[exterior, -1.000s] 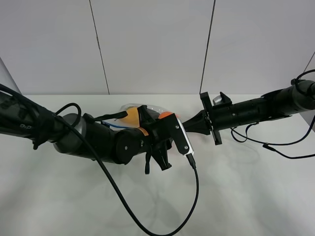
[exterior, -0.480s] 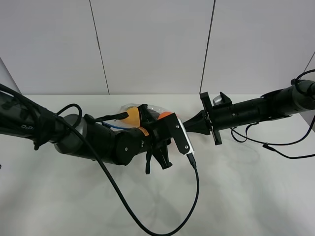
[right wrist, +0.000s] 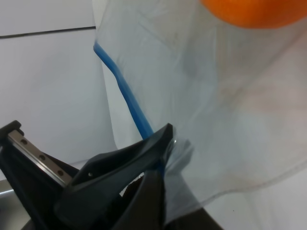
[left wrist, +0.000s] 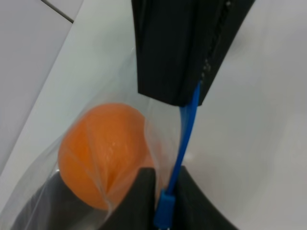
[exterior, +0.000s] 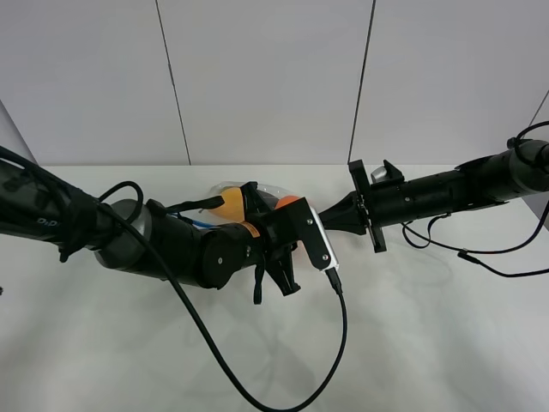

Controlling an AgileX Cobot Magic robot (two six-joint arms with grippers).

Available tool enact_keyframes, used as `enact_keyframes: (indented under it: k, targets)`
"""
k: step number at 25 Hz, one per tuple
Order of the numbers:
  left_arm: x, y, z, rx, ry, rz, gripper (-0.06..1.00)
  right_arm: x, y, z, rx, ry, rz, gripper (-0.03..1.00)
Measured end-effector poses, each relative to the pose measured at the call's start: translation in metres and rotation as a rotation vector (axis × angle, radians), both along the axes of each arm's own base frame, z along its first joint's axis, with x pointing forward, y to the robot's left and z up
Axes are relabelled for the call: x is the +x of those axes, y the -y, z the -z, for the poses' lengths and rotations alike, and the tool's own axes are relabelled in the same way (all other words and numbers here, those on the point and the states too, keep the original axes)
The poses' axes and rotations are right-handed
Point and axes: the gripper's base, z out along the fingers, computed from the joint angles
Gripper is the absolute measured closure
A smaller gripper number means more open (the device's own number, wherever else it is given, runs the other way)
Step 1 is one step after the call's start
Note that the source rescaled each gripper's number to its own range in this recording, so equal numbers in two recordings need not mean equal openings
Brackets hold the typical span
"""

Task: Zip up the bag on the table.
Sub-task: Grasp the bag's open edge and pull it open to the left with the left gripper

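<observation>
The clear bag point(exterior: 257, 190) lies on the white table point(exterior: 429, 326), mostly hidden behind my left arm. An orange point(left wrist: 103, 148) shows through it. In the left wrist view my left gripper point(left wrist: 165, 194) is shut on the blue zipper slider point(left wrist: 164, 218), and the blue zipper strip point(left wrist: 187, 129) runs from it to my right gripper point(left wrist: 184, 93), close by. In the right wrist view my right gripper point(right wrist: 165, 158) is shut on the bag's edge at the blue strip point(right wrist: 129, 103). In the exterior view the right gripper point(exterior: 322, 220) meets the left wrist; the left fingers are hidden there.
A black cable point(exterior: 257, 378) loops over the table in front of the left arm. Thinner cables point(exterior: 480, 257) trail under the right arm. A white panelled wall point(exterior: 266, 77) stands behind the table.
My left wrist has shifted very slightly since one second ago. Both grips and the bag look the same.
</observation>
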Motion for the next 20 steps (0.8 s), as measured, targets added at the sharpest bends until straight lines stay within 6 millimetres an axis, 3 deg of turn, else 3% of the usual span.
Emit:
enact_keyframes:
  k: [20]
  targets:
    - [-0.0010, 0.0000, -0.0031, 0.013, 0.001, 0.014, 0.94, 0.0000, -0.0001, -0.0002, 0.003, -0.003, 0.001, 0.97]
